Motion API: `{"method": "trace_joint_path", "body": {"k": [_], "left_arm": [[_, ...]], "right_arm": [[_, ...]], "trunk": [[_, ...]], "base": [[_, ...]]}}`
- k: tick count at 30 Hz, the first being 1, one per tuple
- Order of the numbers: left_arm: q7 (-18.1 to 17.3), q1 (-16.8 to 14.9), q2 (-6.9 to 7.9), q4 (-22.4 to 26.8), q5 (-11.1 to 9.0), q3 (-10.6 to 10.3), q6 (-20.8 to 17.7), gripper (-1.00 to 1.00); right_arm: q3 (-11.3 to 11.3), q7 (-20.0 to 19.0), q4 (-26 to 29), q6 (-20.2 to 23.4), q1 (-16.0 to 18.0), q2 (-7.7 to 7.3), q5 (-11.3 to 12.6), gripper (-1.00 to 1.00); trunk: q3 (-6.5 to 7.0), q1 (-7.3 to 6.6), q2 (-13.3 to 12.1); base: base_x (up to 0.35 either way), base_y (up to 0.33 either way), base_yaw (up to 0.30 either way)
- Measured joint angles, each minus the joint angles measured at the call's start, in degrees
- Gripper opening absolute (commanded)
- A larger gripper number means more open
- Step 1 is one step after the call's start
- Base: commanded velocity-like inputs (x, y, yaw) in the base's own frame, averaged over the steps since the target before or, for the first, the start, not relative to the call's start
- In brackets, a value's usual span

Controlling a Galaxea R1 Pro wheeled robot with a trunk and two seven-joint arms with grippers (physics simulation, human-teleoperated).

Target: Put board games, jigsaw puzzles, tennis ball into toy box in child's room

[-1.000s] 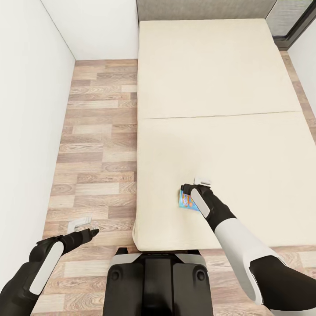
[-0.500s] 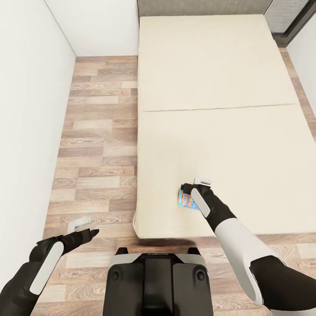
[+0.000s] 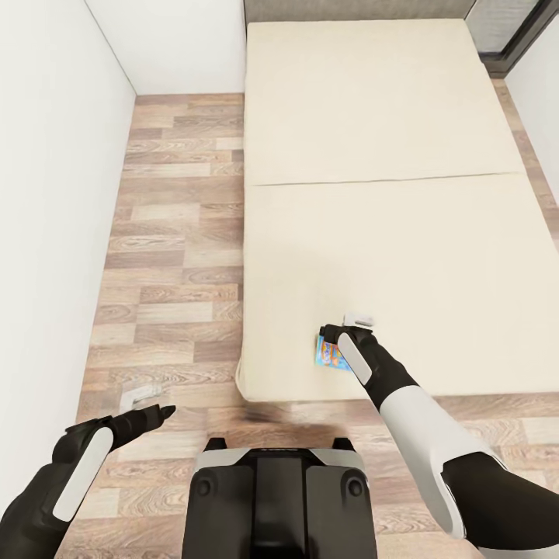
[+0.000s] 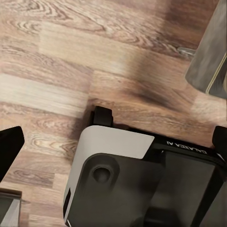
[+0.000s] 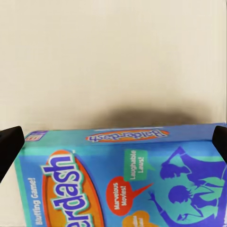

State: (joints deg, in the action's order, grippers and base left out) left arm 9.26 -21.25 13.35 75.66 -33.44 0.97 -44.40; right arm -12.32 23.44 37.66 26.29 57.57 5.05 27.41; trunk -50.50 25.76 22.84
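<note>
Game: the small blue board game (image 3: 329,355), lettered "Balderdash" in the right wrist view (image 5: 118,175), is held in the right hand above the bed (image 3: 404,233), close to its near edge.
Right hand: the right hand (image 3: 351,324) is gripping the box, its two dark fingertips (image 5: 10,146) closed on both ends.
Long axis: the box is running crosswise between the fingertips, so the grasp holds it end to end.
Left hand: the left hand (image 3: 147,404) is hanging open over the wood floor (image 3: 171,256), well apart from the bed.
Nearer arm: the right, plainly.
</note>
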Motion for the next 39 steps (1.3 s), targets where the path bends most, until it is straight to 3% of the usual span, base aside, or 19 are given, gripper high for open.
{"method": "trace_joint_path", "body": {"k": [28, 37, 39], "left_arm": [[0.0, 0.0, -0.01, 0.0, 0.0, 0.0, 0.0, 1.00], [0.0, 0.0, -0.01, 0.0, 0.0, 0.0, 0.0, 1.00], [0.0, 0.0, -0.01, 0.0, 0.0, 0.0, 0.0, 1.00]], "right_arm": [[0.0, 0.3, 0.3, -0.1, -0.3, 0.04, 0.2, 1.00], [0.0, -0.1, 0.8, -0.3, -0.4, -0.60, 0.9, 1.00], [0.0, 0.0, 0.5, -0.2, -0.4, -0.80, 0.2, 1.00]], "trunk": [[0.00, -0.03, 0.0], [0.00, -0.01, 0.0], [0.00, 0.00, 0.0]], "base": [[-0.034, 0.000, 0.000], [-0.070, 0.000, 0.000], [-0.146, 0.000, 0.000]]}}
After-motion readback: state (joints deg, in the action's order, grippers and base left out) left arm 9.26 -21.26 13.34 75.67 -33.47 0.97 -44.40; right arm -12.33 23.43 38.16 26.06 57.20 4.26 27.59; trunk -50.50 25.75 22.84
